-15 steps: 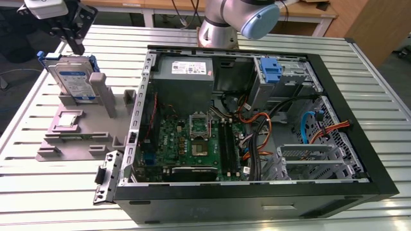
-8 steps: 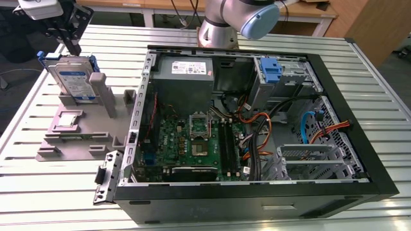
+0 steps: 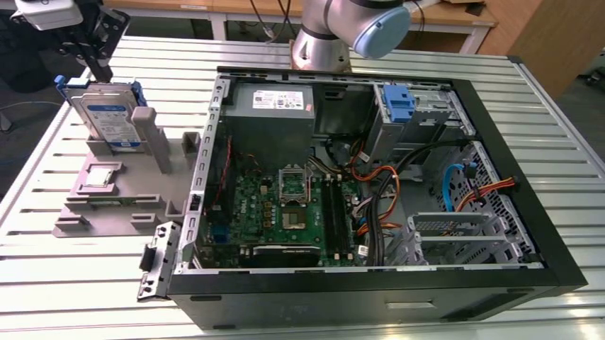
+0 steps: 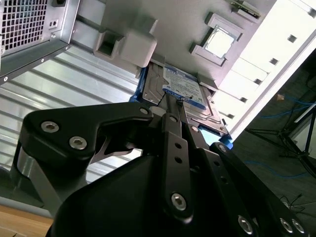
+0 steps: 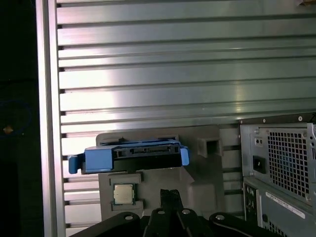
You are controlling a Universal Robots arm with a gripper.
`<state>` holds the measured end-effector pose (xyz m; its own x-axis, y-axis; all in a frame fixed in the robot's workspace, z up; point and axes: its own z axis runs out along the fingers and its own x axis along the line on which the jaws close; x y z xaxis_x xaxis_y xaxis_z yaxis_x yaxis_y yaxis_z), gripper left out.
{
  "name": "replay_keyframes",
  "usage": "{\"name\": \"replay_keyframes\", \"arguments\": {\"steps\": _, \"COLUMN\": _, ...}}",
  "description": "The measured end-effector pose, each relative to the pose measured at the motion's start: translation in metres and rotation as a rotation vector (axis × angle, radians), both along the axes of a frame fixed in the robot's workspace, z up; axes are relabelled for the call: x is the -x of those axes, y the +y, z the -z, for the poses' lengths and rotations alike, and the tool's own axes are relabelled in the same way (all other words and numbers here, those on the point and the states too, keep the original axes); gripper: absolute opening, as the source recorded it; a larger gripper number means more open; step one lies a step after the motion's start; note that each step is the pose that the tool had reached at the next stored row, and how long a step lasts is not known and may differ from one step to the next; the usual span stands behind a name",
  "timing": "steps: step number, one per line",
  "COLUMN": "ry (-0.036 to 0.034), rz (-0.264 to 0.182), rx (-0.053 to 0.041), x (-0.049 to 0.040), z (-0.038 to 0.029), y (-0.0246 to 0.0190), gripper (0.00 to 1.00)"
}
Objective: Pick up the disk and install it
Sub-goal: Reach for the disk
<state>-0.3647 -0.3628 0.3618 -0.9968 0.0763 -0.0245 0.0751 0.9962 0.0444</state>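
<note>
On counter (image 3: pixel 85 276), at exterior view's left of open computer case (image 3: pixel 378 304): disk (image 3: pixel 112 120) standing upright on edge in grey fixture (image 3: pixel 104 212), blue carrier framing it. Not yet installed. Gripper (image 3: pixel 100 71) poised just above disk's top edge, fingers drawn close together, nothing held between them. Same seen in second wrist view: gripper (image 4: pixel 175 101) right at labelled disk (image 4: pixel 185 89); contact unclear. Small square chip (image 3: pixel 101 177) seated in fixture near disk's foot.
</note>
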Motion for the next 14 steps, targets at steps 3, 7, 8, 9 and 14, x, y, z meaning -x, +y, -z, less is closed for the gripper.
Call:
{"name": "replay_keyframes", "arguments": {"steps": 3, "ry": 0.0001, "rz": 0.0, "rx": 0.0001, "x": 0.0043, "z": 0.0006, "y": 0.0001, "gripper": 0.1}}
{"name": "replay_keyframes", "arguments": {"steps": 7, "ry": -0.0001, "rz": 0.0, "rx": 0.0, "x": 0.0092, "z": 0.0016, "y": 0.0008, "gripper": 0.1}}
{"name": "replay_keyframes", "arguments": {"steps": 8, "ry": -0.0001, "rz": 0.0, "rx": 0.0, "x": 0.0096, "z": 0.0018, "y": 0.0014, "gripper": 0.1}}
{"name": "replay_keyframes", "arguments": {"steps": 9, "ry": -0.0001, "rz": 0.0, "rx": 0.0, "x": 0.01, "z": 0.002, "y": 0.002, "gripper": 0.1}}
{"name": "replay_keyframes", "arguments": {"steps": 14, "ry": 0.0, "rz": 0.0, "rx": 0.0, "x": 0.012, "z": 0.0037, "y": 0.0081, "gripper": 0.1}}
